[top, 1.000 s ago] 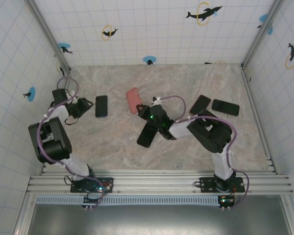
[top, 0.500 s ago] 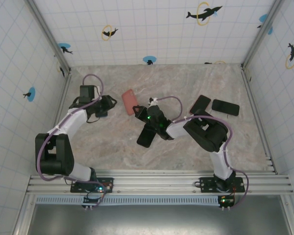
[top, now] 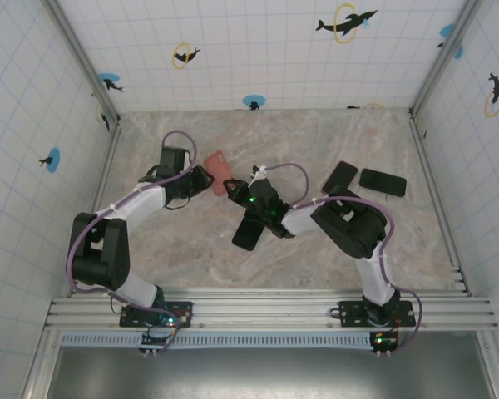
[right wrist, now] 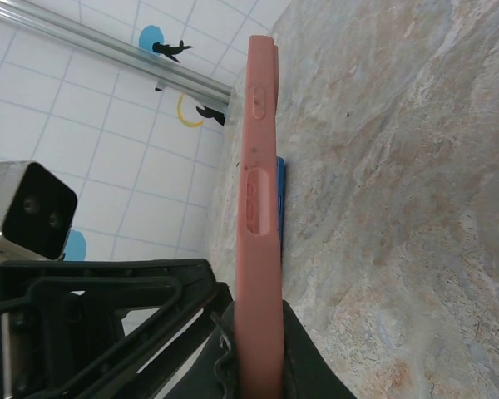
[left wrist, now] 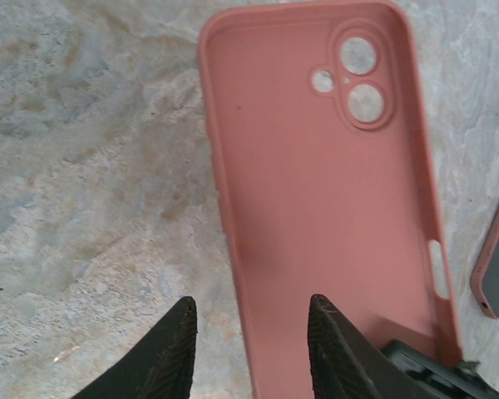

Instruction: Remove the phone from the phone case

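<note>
Swinging in from the left edge of the table (top: 316,141) toward its centre over the last second, and now hovering the left gripper (top: 201,178) just beside the phone case (top: 221,170). Narrowing its jaws on the way, yet leaving them partly apart: showing both fingers (left wrist: 173,353) in the left wrist view with a gap between them, straddling one long edge of the case without visibly clamping it.

Keeping the right gripper (top: 239,188) squeezed narrow on one long side of the case, holding it near the table's centre, a little toward the far edge. Turning the hollow inside of the case toward the left wrist camera, showing bare pink inner wall and open lens cut-outs. Presenting the same case edge-on in the right wrist view, side buttons facing the lens, pinched between two dark fingers. Not being able to tell whether its free end is touching the table.

Leaving a dark phone (top: 249,232) lying flat just on the near-edge side of the right gripper, partly under that arm. Leaving two more dark phones (top: 339,177) (top: 382,181) side by side toward the right edge, well apart from both grippers.
</note>
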`<state>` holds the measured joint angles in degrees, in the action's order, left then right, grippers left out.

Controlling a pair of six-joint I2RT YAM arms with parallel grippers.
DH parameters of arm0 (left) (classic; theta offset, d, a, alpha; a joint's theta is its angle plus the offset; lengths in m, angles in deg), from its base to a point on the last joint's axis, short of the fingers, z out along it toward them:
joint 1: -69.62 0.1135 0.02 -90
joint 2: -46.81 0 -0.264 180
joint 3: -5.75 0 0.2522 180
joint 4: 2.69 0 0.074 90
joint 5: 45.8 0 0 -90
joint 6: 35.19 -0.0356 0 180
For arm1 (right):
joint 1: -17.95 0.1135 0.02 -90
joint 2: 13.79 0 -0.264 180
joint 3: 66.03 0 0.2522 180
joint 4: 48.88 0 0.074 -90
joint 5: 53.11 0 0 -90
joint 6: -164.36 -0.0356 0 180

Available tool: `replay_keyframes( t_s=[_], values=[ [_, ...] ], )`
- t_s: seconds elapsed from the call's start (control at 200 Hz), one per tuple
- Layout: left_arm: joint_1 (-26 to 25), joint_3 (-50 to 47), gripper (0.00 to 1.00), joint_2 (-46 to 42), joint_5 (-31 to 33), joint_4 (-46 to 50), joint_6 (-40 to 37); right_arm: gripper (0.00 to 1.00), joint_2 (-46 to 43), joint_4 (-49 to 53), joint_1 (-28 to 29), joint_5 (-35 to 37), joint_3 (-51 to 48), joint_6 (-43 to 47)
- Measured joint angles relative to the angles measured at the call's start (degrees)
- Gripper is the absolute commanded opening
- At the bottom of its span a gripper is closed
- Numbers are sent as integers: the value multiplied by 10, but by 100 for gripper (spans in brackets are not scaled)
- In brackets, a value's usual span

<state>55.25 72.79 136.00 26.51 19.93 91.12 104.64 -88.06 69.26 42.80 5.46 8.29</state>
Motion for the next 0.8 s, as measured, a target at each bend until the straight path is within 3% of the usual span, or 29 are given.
replay_keyframes(
  t_s=[0.24,0.41,0.661,0.801],
  values=[
    [-2,1,10,20,8,-5,-1,8,0,-14,0,-5,0,-2],
    [-5,3,0,24,9,-6,-4,7,0,-17,0,-10,0,-7],
    [-6,26,0,31,12,14,-16,12,0,-27,0,-11,0,-6],
    [-6,51,0,41,22,33,-35,25,0,-31,-3,-16,0,-1]
  ],
)
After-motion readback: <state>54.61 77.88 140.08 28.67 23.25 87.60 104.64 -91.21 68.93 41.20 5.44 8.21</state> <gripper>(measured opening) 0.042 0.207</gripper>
